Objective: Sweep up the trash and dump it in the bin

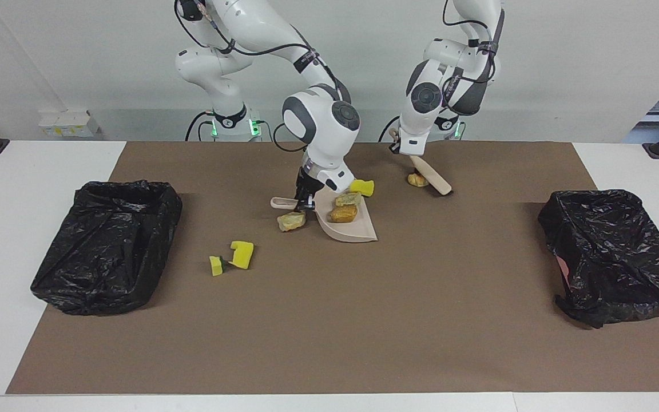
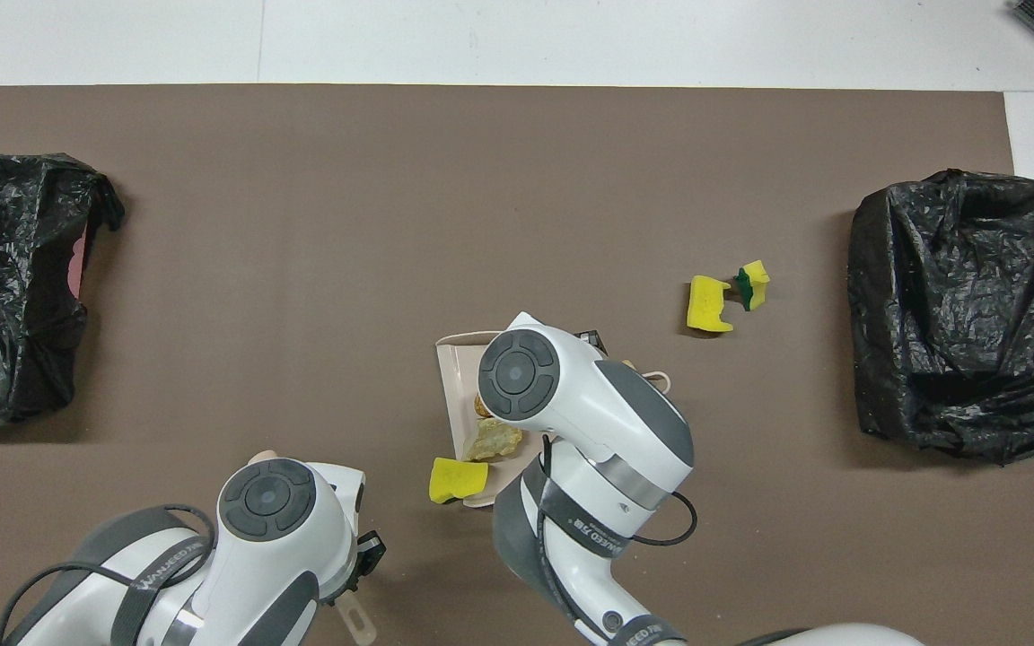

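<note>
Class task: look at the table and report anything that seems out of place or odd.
Two yellow sponge scraps lie alone on the mat, apart from the dustpan and nearer the right arm's bin. One tan lump sits just outside the dustpan.

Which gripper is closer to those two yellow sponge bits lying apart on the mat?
The right gripper, at the dustpan handle beside the sponge bits. The left gripper holds the brush at the dustpan's left-arm side.

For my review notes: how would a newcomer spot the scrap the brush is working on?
Find the left gripper over the mat's robot-side edge, holding the beige brush. At the brush lies a tan bread-like lump. It is the only scrap there; the other tan lumps lie in or by the dustpan.
</note>
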